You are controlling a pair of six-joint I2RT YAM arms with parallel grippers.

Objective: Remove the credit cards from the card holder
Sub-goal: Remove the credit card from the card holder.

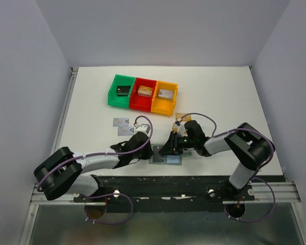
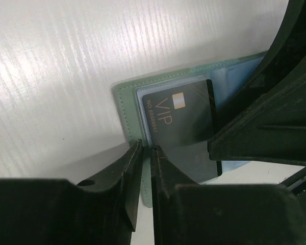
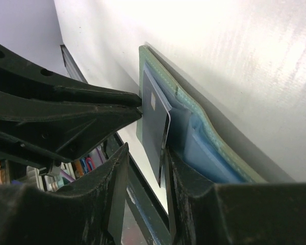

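The card holder (image 1: 172, 159) lies open near the table's front edge, between both grippers. In the left wrist view my left gripper (image 2: 147, 148) is shut on the card holder's grey-green edge (image 2: 125, 109). A black credit card (image 2: 183, 127) marked VIP sticks partway out of a pale blue pocket. In the right wrist view my right gripper (image 3: 145, 153) is open and straddles that black card (image 3: 155, 127), which rests against the right finger with a gap to the left one. Two silvery cards (image 1: 123, 126) and two tan-gold cards (image 1: 182, 117) lie on the table.
A green bin (image 1: 121, 91), a red bin (image 1: 144, 93) and an orange bin (image 1: 164, 96) stand in a row at the back, each with a card inside. The table's front rail runs just in front of the card holder.
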